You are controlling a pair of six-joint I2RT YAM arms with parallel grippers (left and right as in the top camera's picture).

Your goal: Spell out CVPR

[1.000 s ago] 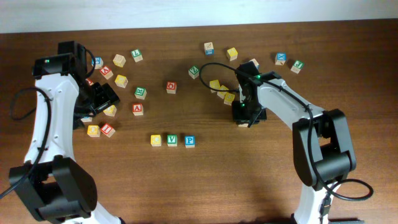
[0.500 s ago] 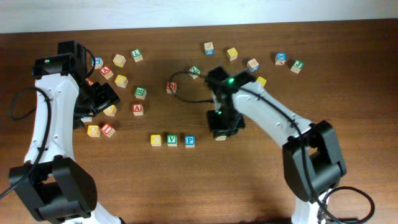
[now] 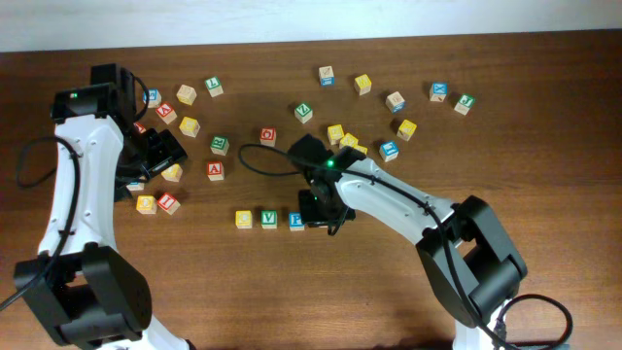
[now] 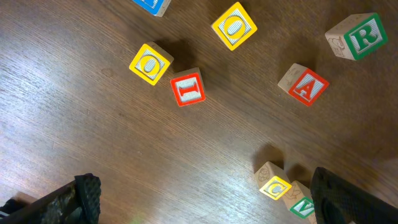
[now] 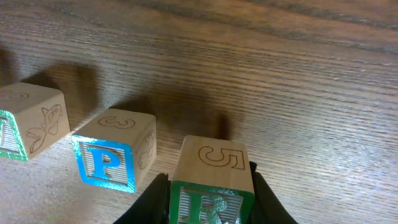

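A row of blocks lies at the table's middle: yellow C (image 3: 243,220), green V (image 3: 269,220), blue P (image 3: 295,221). My right gripper (image 3: 321,212) is shut on a green R block (image 5: 211,186) and holds it just right of the blue P (image 5: 112,160), a small gap between them. The C (image 4: 274,185) and V (image 4: 302,204) also show in the left wrist view. My left gripper (image 3: 160,154) is open and empty over the left cluster. Another green R block (image 3: 220,145) lies there.
Loose blocks lie left: red A (image 3: 215,170), red I (image 3: 168,203), yellow O (image 3: 146,203). More blocks are scattered at the back and right, such as a red O (image 3: 267,135) and a blue block (image 3: 389,150).
My right arm has swung left and forward from the right cluster, carrying the green R block to just right of the P. The left arm has not moved.
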